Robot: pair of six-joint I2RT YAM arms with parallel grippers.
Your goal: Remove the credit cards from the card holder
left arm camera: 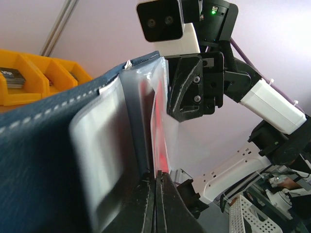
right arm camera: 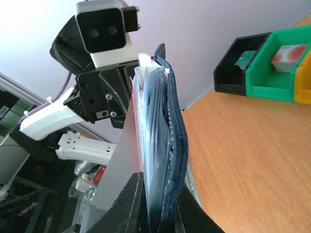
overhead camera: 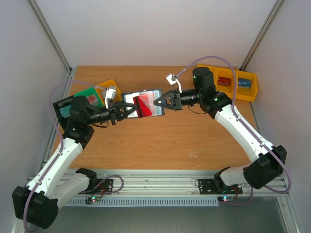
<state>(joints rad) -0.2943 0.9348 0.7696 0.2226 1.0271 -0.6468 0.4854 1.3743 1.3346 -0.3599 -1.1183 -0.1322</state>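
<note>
Top external view: I see the card holder (overhead camera: 158, 110) held open above the far middle of the table (overhead camera: 194, 141).
Materials: soft navy stitched outside, glossy clear pockets inside.
Axis: long side runs left-right.
Card: thin red card (overhead camera: 144, 105) across the lining.
Left gripper (overhead camera: 132, 109): pressed together on the red card's edge.
Right gripper (overhead camera: 158, 102): pinching the card holder's right end.

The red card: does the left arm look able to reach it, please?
Likely yes: the left end effector seems shut on the red card, while the right end effector grips the card holder.
</note>
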